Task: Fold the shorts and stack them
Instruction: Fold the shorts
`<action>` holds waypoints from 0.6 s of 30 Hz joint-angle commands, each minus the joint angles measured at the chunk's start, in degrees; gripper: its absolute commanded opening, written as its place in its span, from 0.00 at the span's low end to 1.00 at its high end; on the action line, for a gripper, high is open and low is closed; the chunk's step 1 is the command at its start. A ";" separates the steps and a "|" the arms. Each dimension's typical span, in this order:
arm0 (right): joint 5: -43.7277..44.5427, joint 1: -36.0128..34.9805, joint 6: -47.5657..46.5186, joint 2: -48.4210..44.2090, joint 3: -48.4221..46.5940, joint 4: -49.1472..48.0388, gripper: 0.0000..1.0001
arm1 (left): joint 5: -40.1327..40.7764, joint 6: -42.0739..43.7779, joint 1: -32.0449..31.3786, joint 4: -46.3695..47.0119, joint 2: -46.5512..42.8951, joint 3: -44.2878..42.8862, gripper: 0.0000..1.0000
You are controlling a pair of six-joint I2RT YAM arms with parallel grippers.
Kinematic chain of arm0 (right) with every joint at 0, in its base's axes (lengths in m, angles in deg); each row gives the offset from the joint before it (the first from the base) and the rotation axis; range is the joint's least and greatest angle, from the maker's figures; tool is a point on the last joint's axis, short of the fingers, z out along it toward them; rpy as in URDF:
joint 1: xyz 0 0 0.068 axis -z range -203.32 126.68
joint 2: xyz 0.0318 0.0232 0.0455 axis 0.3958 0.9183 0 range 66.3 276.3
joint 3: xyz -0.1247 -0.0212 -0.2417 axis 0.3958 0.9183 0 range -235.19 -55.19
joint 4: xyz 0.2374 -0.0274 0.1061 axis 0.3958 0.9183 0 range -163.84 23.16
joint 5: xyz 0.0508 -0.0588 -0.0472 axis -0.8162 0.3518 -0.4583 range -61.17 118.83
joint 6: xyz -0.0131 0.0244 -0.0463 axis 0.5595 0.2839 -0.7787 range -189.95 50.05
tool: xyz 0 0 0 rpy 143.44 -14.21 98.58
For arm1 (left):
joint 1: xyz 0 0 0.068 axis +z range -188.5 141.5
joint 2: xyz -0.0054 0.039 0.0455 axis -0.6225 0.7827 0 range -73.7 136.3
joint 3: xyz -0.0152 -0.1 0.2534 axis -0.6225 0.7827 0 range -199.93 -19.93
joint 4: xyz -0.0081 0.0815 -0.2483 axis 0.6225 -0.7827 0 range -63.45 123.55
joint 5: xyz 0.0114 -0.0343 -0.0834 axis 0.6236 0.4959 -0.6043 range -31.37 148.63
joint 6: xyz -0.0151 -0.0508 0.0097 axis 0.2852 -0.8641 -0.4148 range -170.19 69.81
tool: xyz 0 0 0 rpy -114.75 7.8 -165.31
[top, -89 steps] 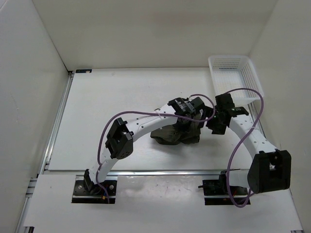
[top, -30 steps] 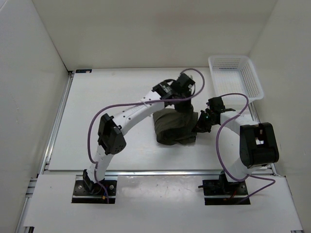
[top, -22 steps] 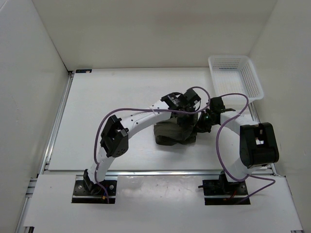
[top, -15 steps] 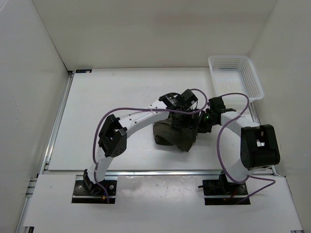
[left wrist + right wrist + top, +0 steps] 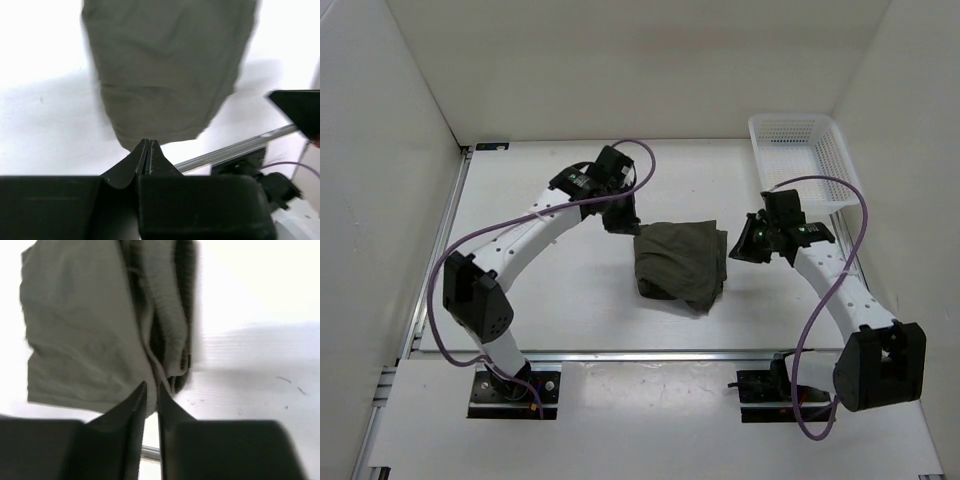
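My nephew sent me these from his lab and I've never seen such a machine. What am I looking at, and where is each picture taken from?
These are two robot arms bolted to the near edge of a table, each ending in a two-finger pincer. The wide picture looks down from above and behind them. The other two come from cameras on the wrists, which show each arm's own dark fingers at the bottom. On the table lie folded olive-green shorts, with a white mesh basket at the far right corner. The left pincer and right pincer sit either side of the shorts, closed or nearly so, holding nothing.
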 commanded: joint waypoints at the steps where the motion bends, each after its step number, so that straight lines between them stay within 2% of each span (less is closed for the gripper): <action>1: -1.63 -2.50 -0.63 0.83 -3.63 1.74 0.13 | -3.00 0.68 -1.50 2.59 2.25 4.79 0.11; 2: -2.50 -3.99 -0.02 1.63 -4.76 1.21 0.09 | -3.79 0.07 -1.50 4.07 3.48 5.41 0.11; 7: -1.90 -10.06 0.51 9.27 -8.37 -0.72 0.08 | -4.32 0.06 -3.17 6.45 8.58 7.34 0.11; 10: 1.52 -10.07 1.56 14.10 -7.86 -2.12 0.07 | -4.93 0.06 -3.78 7.95 11.57 9.63 0.11; 11: 5.01 -8.59 3.13 17.77 -6.81 -2.92 0.03 | -4.94 0.06 -4.31 8.48 14.53 12.07 0.11; 18: 8.91 -7.96 5.35 27.98 -4.86 -6.79 0.00 | -2.31 1.81 -5.55 9.54 18.42 13.50 0.11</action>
